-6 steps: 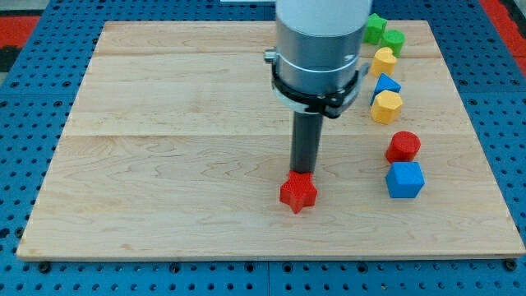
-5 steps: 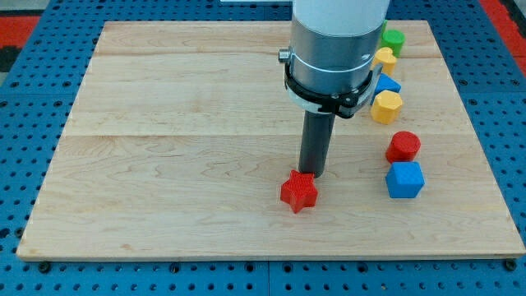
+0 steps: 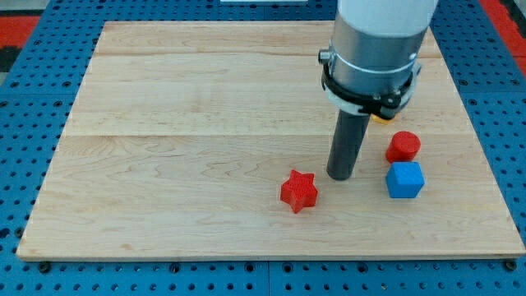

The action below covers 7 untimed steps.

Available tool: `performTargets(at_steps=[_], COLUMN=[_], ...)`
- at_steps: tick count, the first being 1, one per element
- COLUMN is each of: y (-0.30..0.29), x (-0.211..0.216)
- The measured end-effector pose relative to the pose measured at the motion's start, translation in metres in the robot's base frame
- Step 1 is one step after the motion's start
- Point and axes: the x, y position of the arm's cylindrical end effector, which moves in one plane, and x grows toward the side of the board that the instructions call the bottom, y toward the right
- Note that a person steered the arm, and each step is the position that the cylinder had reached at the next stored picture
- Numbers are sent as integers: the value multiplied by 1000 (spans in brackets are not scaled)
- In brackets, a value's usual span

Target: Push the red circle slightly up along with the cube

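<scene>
Robotics lab bench: wood board (image 3: 164,123) on blue pegboard table (image 3: 33,164) w/ grid of holes, small toy blocks, industrial arm (image 3: 374,49) overhead.

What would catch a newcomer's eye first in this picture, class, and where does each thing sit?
The big grey arm fills the view's top right, its dark rod coming down to my tip on the wooden board. Left of the tip lies a red star; to its right a red circle sits just above a blue cube. A yellow block peeks from behind the arm.
</scene>
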Motion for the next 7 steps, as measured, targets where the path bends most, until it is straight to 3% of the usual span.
performTargets(at_steps=[4,6,7], y=[5,84,84], x=[43,43,43])
